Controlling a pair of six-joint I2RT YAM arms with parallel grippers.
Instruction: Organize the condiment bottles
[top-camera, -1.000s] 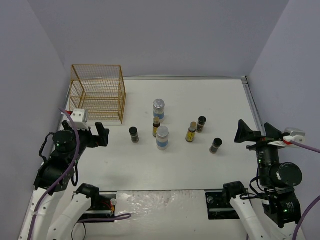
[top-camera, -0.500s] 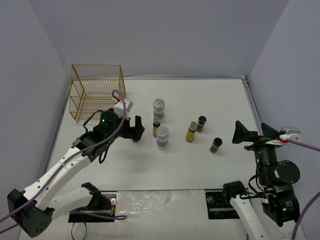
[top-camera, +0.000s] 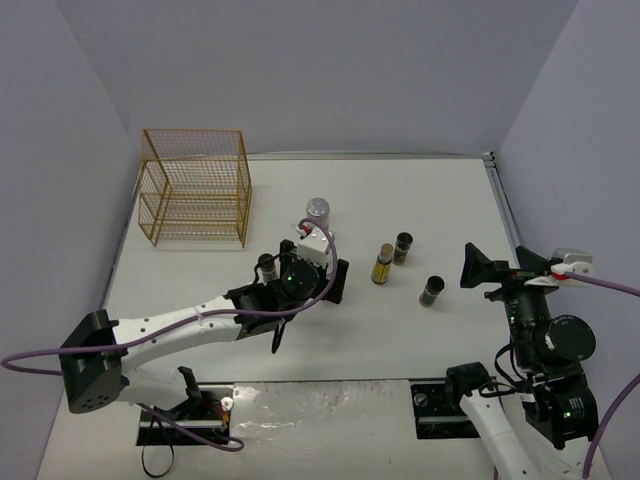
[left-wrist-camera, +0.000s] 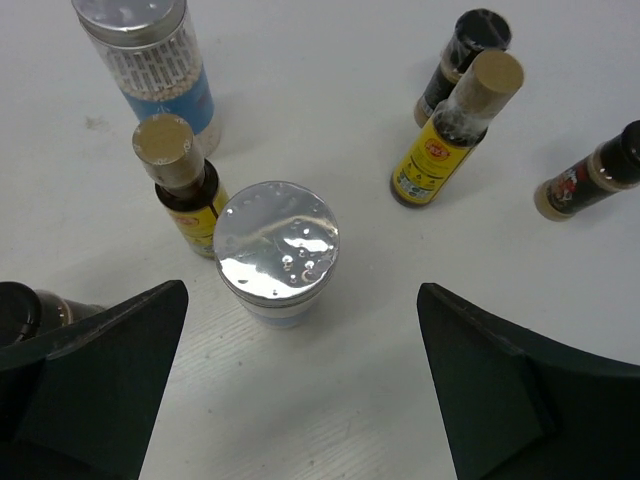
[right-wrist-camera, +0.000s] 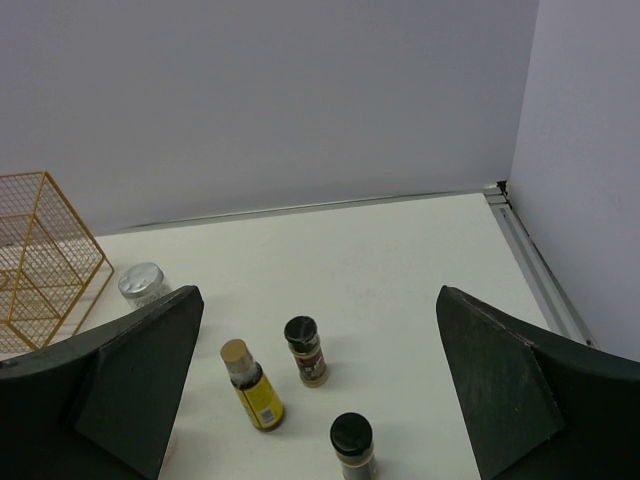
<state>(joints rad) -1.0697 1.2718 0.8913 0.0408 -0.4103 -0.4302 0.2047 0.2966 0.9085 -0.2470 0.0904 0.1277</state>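
Note:
The condiment bottles stand mid-table. In the left wrist view, a pale jar with a silver lid (left-wrist-camera: 277, 252) is just ahead of my open, empty left gripper (left-wrist-camera: 302, 300). Behind it are a slim yellow-labelled bottle (left-wrist-camera: 180, 185) and the taller pale jar (left-wrist-camera: 150, 55). A second yellow bottle (left-wrist-camera: 455, 125) and two dark jars (left-wrist-camera: 462, 55) (left-wrist-camera: 590, 180) stand right; a third dark jar (left-wrist-camera: 25, 305) is at the left edge. In the top view my left gripper (top-camera: 325, 285) hovers over the near pale jar, hiding it. My right gripper (top-camera: 497, 272) is open and empty, right of the bottles.
The gold wire rack (top-camera: 195, 187) stands at the back left, also in the right wrist view (right-wrist-camera: 40, 250). The right wrist view shows a yellow bottle (right-wrist-camera: 252, 385), two dark jars (right-wrist-camera: 305, 350) (right-wrist-camera: 352, 440) and the far wall.

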